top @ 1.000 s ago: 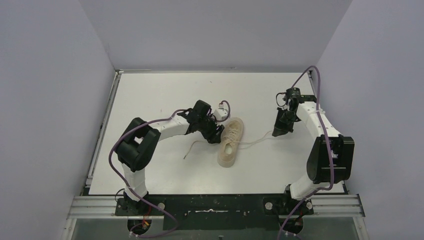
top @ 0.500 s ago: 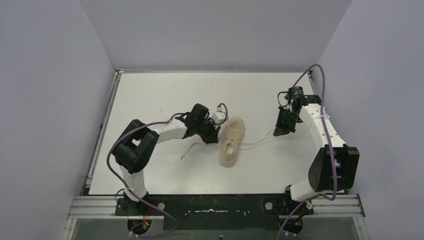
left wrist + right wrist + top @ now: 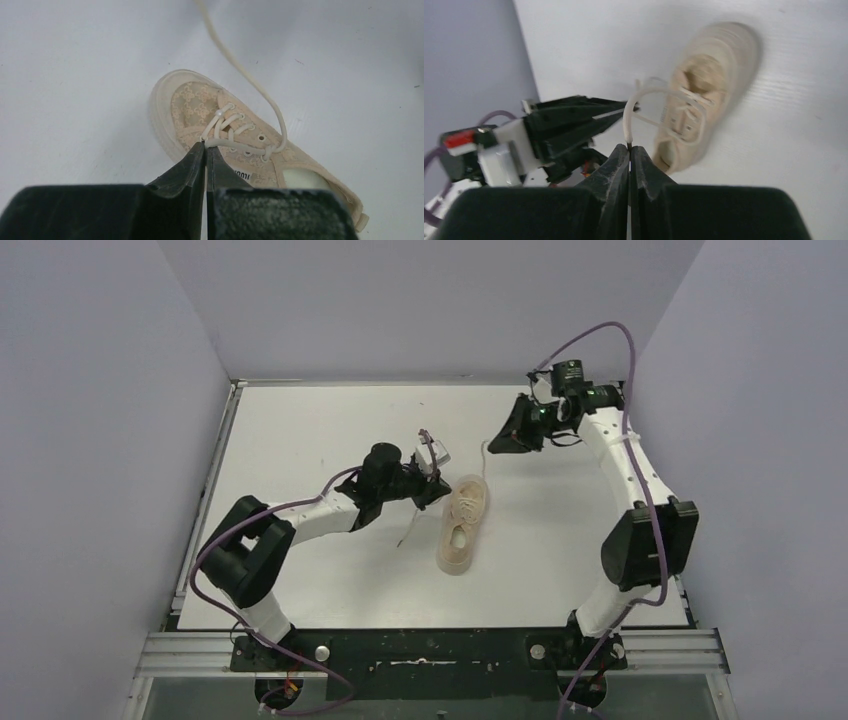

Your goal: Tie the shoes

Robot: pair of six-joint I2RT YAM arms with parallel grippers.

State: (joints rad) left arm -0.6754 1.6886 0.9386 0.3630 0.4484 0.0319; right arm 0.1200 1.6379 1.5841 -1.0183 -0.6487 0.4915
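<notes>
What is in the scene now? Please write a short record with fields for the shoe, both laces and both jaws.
shoe: upright on its sole on the table, toe away from the arm bases, untied
left jaws: shut on the left lace close to the eyelets
left lace end: trails loose, left of the shoe
right jaws: shut on the tip of the right lace, beyond the toe
right lace path: curves from the eyelets to the right jaws

We see a flat white tabletop (image 3: 320, 430) bearing one small cream-beige low-top fabric sneaker (image 3: 462, 528) near its middle, a thin cream lace (image 3: 407, 533) trailing beside it.
</notes>
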